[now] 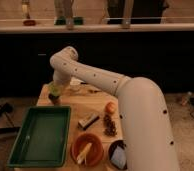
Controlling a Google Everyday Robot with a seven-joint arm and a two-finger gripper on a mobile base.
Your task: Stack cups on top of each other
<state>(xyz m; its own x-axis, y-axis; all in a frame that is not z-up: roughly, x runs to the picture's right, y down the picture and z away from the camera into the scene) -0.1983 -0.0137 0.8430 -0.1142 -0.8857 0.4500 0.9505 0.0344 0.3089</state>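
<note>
My gripper (55,86) hangs from the white arm at the far left corner of the wooden table (92,102). It is shut on the pale yellow-green tumbler (54,90) and holds it upright. The tumbler is directly over the shorter dark cup (54,99), which stands on the table near its left edge. The tumbler's bottom meets or sits inside the dark cup's rim; I cannot tell which. The fingers are mostly hidden behind the tumbler and the wrist.
A green tray (40,135) lies at the front left. An orange bowl (87,149) with pale sticks and a dark round bowl (117,155) stand at the front. An orange fruit (110,107), a dark cluster (109,125) and a small box (88,121) lie mid-table.
</note>
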